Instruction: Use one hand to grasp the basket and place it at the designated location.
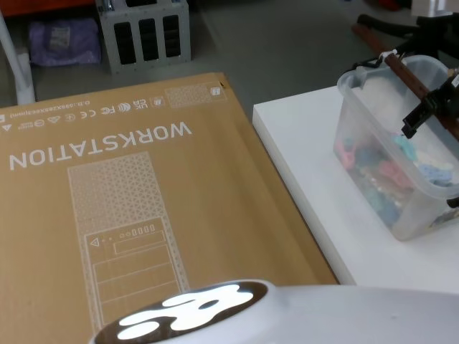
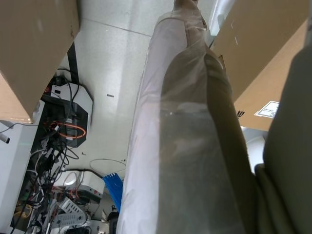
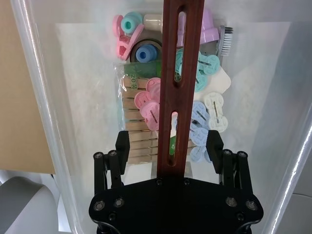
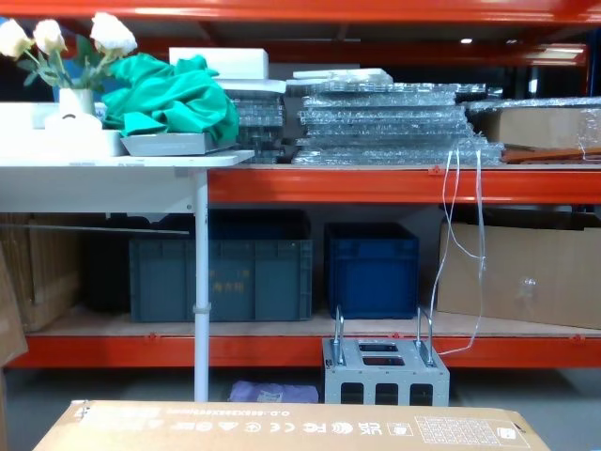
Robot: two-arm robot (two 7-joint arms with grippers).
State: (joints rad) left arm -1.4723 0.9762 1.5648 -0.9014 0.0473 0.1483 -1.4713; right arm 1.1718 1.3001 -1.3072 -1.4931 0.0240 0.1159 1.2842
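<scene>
The basket (image 1: 391, 193) is a translucent whitish tub standing on the white table (image 1: 308, 158) at the right. Its reddish-brown slotted handle (image 1: 412, 79) is raised over the opening. My right gripper (image 1: 423, 115) hovers at that handle. In the right wrist view the gripper (image 3: 168, 146) is open, with one black finger (image 3: 123, 146) on each side of the handle (image 3: 178, 73) and a gap to the bar on both sides. Below it, pastel clothes pegs (image 3: 207, 109) and small bottles lie inside the basket (image 3: 44, 97).
A big cardboard box (image 1: 143, 201) printed WORKSTATION lies left of the table. A grey metal crate (image 4: 385, 371) and a purple bag (image 1: 64, 39) sit on the floor beyond. Shelving holds blue crates (image 4: 371, 258). In the left wrist view, a plastic-wrapped post (image 2: 180, 146) rises from a cabled floor.
</scene>
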